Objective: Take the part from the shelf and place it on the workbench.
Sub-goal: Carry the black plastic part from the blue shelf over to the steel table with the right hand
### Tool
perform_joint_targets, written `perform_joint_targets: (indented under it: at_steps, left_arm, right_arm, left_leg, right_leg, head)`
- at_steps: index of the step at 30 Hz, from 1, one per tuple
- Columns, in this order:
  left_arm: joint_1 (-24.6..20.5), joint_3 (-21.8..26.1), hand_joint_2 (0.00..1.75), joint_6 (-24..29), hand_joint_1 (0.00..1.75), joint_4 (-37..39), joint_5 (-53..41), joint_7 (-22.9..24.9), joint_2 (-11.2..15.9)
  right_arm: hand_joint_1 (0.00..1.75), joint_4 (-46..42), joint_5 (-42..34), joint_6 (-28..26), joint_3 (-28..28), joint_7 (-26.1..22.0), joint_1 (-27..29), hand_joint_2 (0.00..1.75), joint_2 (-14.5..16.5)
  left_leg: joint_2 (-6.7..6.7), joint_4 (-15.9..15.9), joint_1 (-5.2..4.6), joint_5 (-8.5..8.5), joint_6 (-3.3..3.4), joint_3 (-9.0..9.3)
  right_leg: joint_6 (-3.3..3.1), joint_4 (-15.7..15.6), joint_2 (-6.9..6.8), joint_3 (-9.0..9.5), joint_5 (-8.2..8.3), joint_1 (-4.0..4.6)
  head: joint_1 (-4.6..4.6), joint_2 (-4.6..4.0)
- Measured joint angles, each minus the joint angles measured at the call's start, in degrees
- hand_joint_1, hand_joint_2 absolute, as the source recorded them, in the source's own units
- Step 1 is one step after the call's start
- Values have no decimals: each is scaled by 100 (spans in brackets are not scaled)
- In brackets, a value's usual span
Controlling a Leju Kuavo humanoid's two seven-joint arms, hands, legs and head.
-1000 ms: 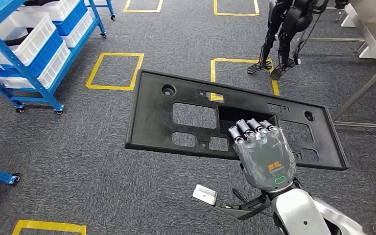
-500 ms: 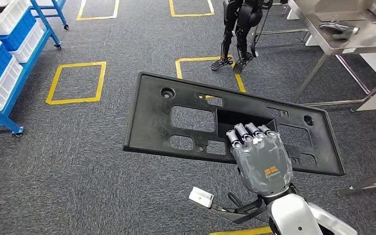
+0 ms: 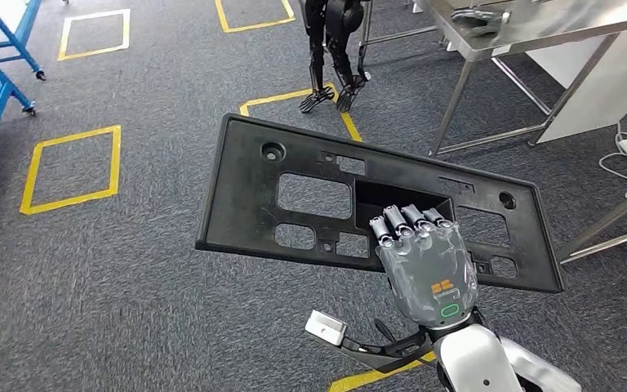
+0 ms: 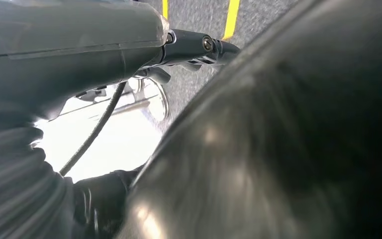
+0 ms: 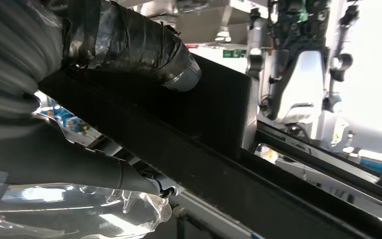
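Grey carpet [image 3: 131, 269] marked with yellow squares spreads below, and nearest, the right hand [image 3: 426, 261] grips the black part [image 3: 294, 192] flat in mid-air, fingers hooked through a cut-out; the left hand's fingers probably hang idle, though I cannot tell from its blurred wrist view. Carrying is under way, and next comes a walk to the steel workbench [image 3: 531, 20] far right, while the right wrist view adds the thumb [image 5: 129, 45] clamped against the part's edge.

Grey right hand [image 3: 424, 261] under clear film, orange logo, green ring, perhaps taped thumb, silver forearm.

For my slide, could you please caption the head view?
Right hand carries the black panel toward the steel workbench.
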Motion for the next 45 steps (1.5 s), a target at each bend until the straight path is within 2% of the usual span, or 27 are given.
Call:
perform_joint_targets:
  at_steps: [1, 2, 3, 5, 7, 9, 11, 13, 15, 16, 17, 23, 25, 26, 27, 29, 30, 31, 33, 35, 36, 37, 38, 40, 42, 44, 45]
  left_arm:
    - [5, -9, 175, -7, 0, 0, 0, -10, 3]
    - [6, -19, 175, -10, 0, 0, 0, -16, 7]
    - [5, -28, 175, -13, 0, 0, -1, -25, 8]
    - [3, -56, 175, -14, 0, 0, -2, -68, 9]
    - [9, -93, 175, -10, 0, 0, -3, -142, 14]
    - [9, -123, 175, -2, 0, 0, -4, -211, 22]
    - [-4, -144, 175, 15, 0, -1, -4, -259, 28]
    - [-4, -168, 175, 22, 0, 0, -4, -292, 32]
    - [12, -187, 175, -9, 0, 1, -4, -312, 34]
    - [18, -191, 175, -26, 0, 2, -4, -315, 35]
    - [21, -192, 175, -37, 0, 2, -4, -316, 36]
    - [25, -193, 175, -46, 0, 1, -4, -315, 39]
    - [28, -209, 175, -58, 0, 1, -4, -313, 42]
    - [29, -226, 175, -67, 0, 1, -4, -325, 44]
    - [32, -245, 175, -74, 0, 1, -4, -348, 47]
    - [32, -283, 175, -79, 0, 0, -4, -392, 50]
    - [31, -305, 175, -72, 0, -1, -4, -402, 50]
    - [29, -332, 175, -61, 0, 0, -4, -400, 46]
    - [35, -390, 175, -32, 0, 1, -4, -402, 41]
    - [43, -427, 175, -2, 0, 2, -4, -422, 40]
    - [44, -441, 175, 18, 0, 1, -4, -445, 40]
    - [43, -456, 175, 44, 0, 1, -4, -473, 40]
    - [43, -475, 175, 70, 0, 1, -4, -503, 40]
    - [47, -515, 175, 106, 0, 1, -4, -546, 40]
    - [47, -546, 175, 110, 0, 1, -4, -564, 40]
    - [39, -568, 175, 108, 0, 1, -4, -574, 35]
    - [34, -578, 175, 107, 0, 0, -4, -578, 31]
  right_arm:
    - [175, 2, 4, -3, 0, 5, 4, 175, 2]
    - [175, 2, 7, -6, 0, 7, 8, 175, 3]
    - [175, 3, 8, -7, 0, 6, 11, 175, 3]
    - [175, 4, 9, -9, 0, 13, 13, 175, 3]
    - [175, 1, 19, -10, 0, 39, 21, 175, 3]
    - [175, -21, 28, -1, -2, 83, 61, 175, -2]
    - [175, -64, 30, 37, -8, 114, 120, 175, -30]
    - [175, -119, 42, 91, -24, 127, 157, 175, -69]
    - [175, -174, 66, 123, -46, 135, 181, 175, -90]
    - [175, -191, 74, 129, -54, 137, 189, 175, -93]
    - [175, -200, 79, 131, -58, 138, 197, 175, -96]
    - [175, -210, 83, 134, -65, 137, 212, 175, -103]
    - [175, -233, 92, 154, -75, 139, 252, 175, -124]
    - [175, -265, 95, 175, -91, 140, 278, 175, -143]
    - [175, -323, 98, 204, -124, 149, 313, 175, -174]
    - [175, -452, 97, 268, -207, 181, 377, 175, -237]
    - [175, -516, 97, 296, -248, 206, 407, 175, -266]
    - [175, -564, 96, 325, -281, 225, 426, 175, -288]
    - [175, -654, 82, 383, -351, 253, 462, 175, -337]
    - [175, -732, 49, 447, -412, 271, 526, 175, -391]
    - [175, -770, 33, 478, -439, 283, 564, 175, -418]
    - [175, -814, 19, 513, -468, 301, 599, 175, -449]
    - [175, -863, 8, 544, -502, 318, 629, 175, -481]
    - [175, -974, -13, 593, -584, 343, 673, 175, -559]
    - [175, -1073, -55, 621, -668, 352, 713, 175, -651]
    - [175, -1174, -111, 657, -752, 356, 761, 175, -749]
    - [175, -1225, -134, 674, -794, 356, 782, 175, -795]
  left_leg:
    - [-40, 339, -4, -102, 11, -189]
    - [-62, 538, -9, -107, 30, -317]
    - [-75, 545, -18, -12, 56, -356]
    - [-183, -26, -39, 413, 130, -149]
    - [-444, -688, -47, 696, 197, 137]
    - [-557, -921, -61, 715, 227, 249]
    - [-420, -1006, -60, 746, 257, 294]
    - [-259, -1121, -41, 796, 305, 354]
    - [-119, -1176, -43, 814, 338, 385]
    - [-71, -1177, -44, 811, 348, 387]
    - [-48, -1175, -44, 809, 349, 386]
    - [-19, -1174, -44, 807, 350, 385]
    - [79, -1168, -38, 794, 345, 386]
    - [179, -1146, -27, 768, 319, 390]
    - [324, -1116, -30, 728, 260, 406]
    - [534, -1049, -24, 636, 123, 436]
    - [491, -983, -21, 568, 66, 429]
    - [356, -835, -3, 461, 42, 370]
    - [39, -212, 18, 115, 17, 88]
    - [-59, 463, 20, -138, 20, -245]
    - [-70, 578, 19, -115, 30, -312]
    - [-85, 477, 19, 18, 49, -277]
    - [-129, 178, 19, 228, 77, -146]
    - [-380, -576, 25, 572, 140, 187]
    - [-551, -936, 15, 651, 175, 348]
    - [-453, -991, 0, 671, 208, 377]
    - [-379, -1029, 4, 696, 240, 393]
  right_leg:
    - [-15, 1, 73, 0, 1, 17]
    - [-22, 4, 155, 2, 2, 35]
    - [-24, 7, 240, 7, 2, 49]
    - [-24, 11, 416, 23, 2, 62]
    - [-7, 19, 574, 15, 8, 64]
    - [42, 13, 708, -17, 31, 38]
    - [105, 6, 780, -37, 46, 18]
    - [159, 203, 499, -126, -104, 45]
    - [202, 719, 128, -364, -423, 49]
    - [216, 940, 62, -470, -545, 39]
    - [223, 1067, 42, -530, -606, 32]
    - [232, 1198, 28, -592, -657, 23]
    - [267, 1363, 6, -670, -660, -14]
    - [304, 1081, -83, -505, -484, -46]
    - [299, 753, -162, -332, -323, -51]
    - [230, -10, -255, 61, -12, -46]
    - [162, -53, -201, 67, -22, -34]
    - [123, -63, -140, 71, -10, -47]
    - [63, -71, -22, 70, 3, -50]
    - [37, -68, 122, 66, 7, -32]
    - [34, -64, 207, 67, 7, -24]
    - [34, -60, 297, 70, 8, -18]
    - [36, -55, 389, 74, 9, -16]
    - [61, -44, 555, 65, 16, -17]
    - [128, -45, 691, 29, 40, -36]
    - [215, -68, 805, -1, 72, -58]
    - [248, -50, 742, -18, 57, -58]
  head:
    - [-1, 0]
    - [-1, 0]
    - [-1, 0]
    - [-1, 0]
    - [2, 0]
    - [3, 0]
    - [4, 0]
    - [21, 0]
    - [45, 0]
    - [53, 0]
    - [54, 0]
    - [54, 0]
    - [54, 0]
    - [54, 0]
    - [49, 0]
    - [39, 0]
    - [32, 0]
    - [26, 0]
    - [9, 0]
    - [1, 0]
    - [2, 0]
    - [2, 0]
    - [1, 0]
    - [4, 0]
    - [5, 0]
    - [3, 0]
    - [7, 0]
